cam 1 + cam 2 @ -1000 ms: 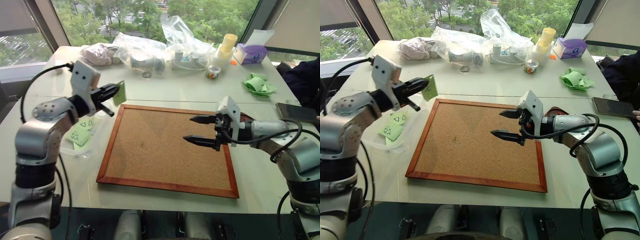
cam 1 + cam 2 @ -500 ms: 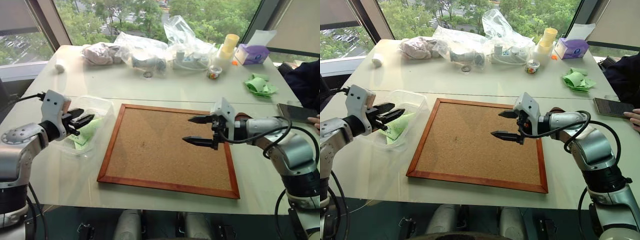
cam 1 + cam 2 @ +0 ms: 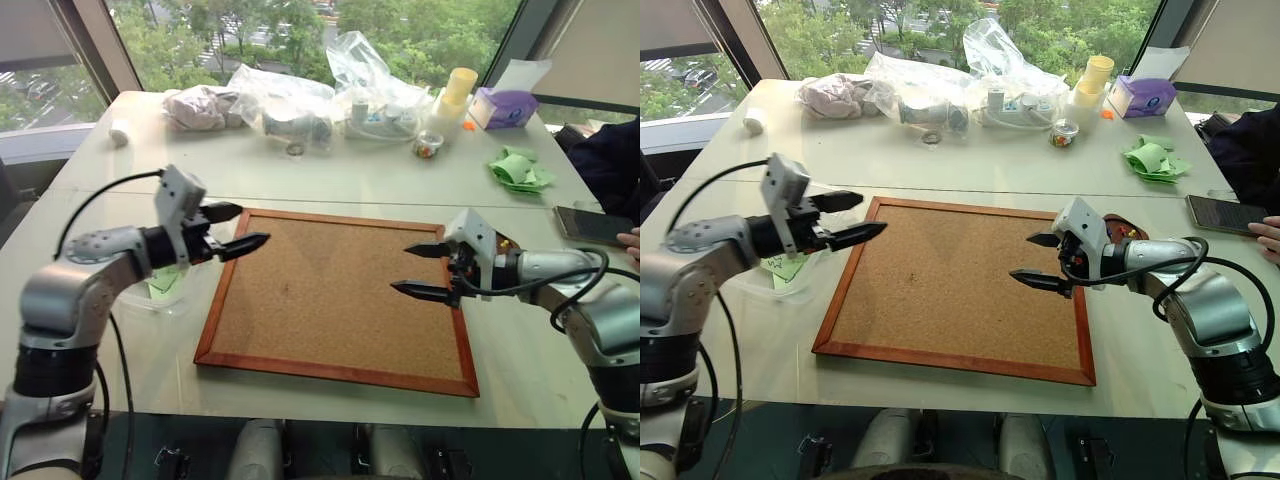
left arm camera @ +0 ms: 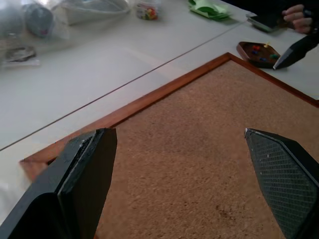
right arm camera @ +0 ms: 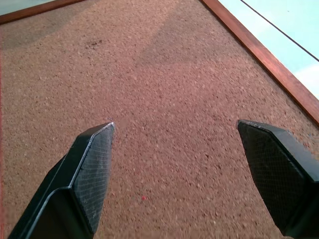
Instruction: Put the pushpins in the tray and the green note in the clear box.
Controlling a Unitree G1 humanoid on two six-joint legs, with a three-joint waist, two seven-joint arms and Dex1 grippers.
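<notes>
The green note [image 3: 786, 266] lies in the clear box [image 3: 758, 283] left of the corkboard [image 3: 340, 300], and the pushpins [image 4: 259, 50] sit in the tray [image 4: 257, 53] at its right edge. Both jobs look finished, so the left gripper [image 3: 232, 228] and right gripper [image 3: 428, 271] hover over the cork spread wide, empty.

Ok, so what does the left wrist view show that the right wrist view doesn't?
Left wrist view: the tray holding coloured pushpins past the board's far corner, crumpled green papers, and a person's hand by a phone.
Right wrist view: a tiny red speck and a dark smudge on the cork.
Both: the corkboard with its wood frame, pale table beyond it, and an open gripper above the cork, the left gripper and the right gripper.
</notes>
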